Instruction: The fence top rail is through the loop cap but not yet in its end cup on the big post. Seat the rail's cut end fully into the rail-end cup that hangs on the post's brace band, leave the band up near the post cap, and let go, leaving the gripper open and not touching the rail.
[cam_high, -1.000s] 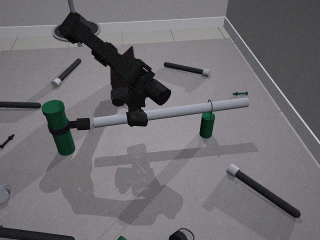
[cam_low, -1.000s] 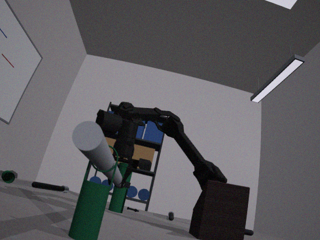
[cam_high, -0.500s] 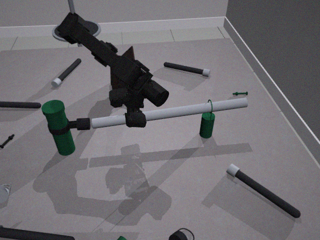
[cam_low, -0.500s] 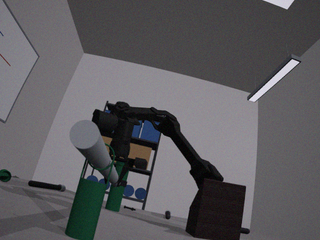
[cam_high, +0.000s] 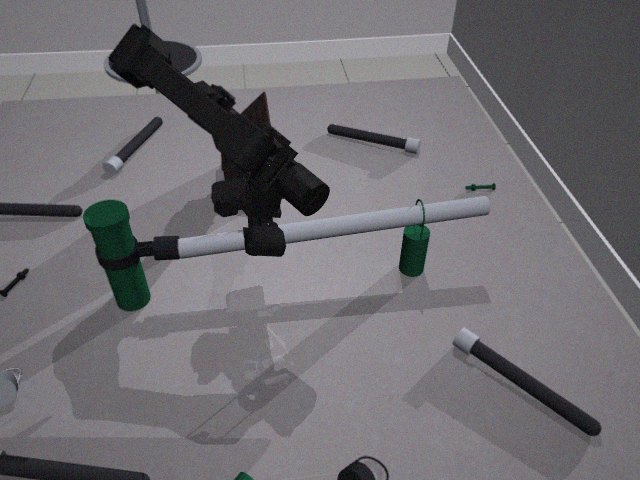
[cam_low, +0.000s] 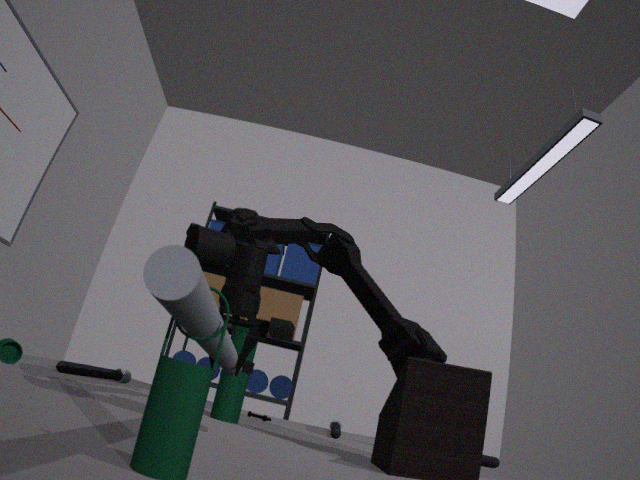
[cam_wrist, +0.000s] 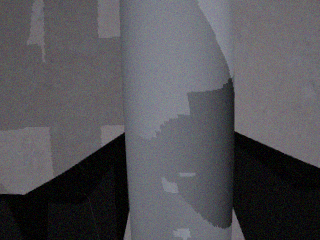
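The white rail (cam_high: 356, 223) (cam_low: 178, 281) (cam_wrist: 175, 65) slopes slightly across the top view. Its left end meets the mouth of the black rail-end cup (cam_high: 166, 247) with no visible gap; the depth inside is hidden. The cup hangs on the black brace band (cam_high: 117, 261), a little below the green cap (cam_high: 107, 215) of the big green post (cam_high: 130, 291) (cam_low: 226, 400). The rail's right part passes through the green loop (cam_high: 423, 214) above the short green post (cam_high: 413, 253) (cam_low: 173, 413). My gripper (cam_high: 264, 240) (cam_wrist: 175, 140) is shut on the rail, nearer the cup than the loop.
Dark rods with pale caps lie at the back left (cam_high: 138, 139), back right (cam_high: 367, 135) and front right (cam_high: 532, 384). A green bolt (cam_high: 480, 187) lies beyond the rail's right end, a black bolt (cam_high: 14, 282) left of the big post. A dark block (cam_low: 439, 418) stands under the arm's base.
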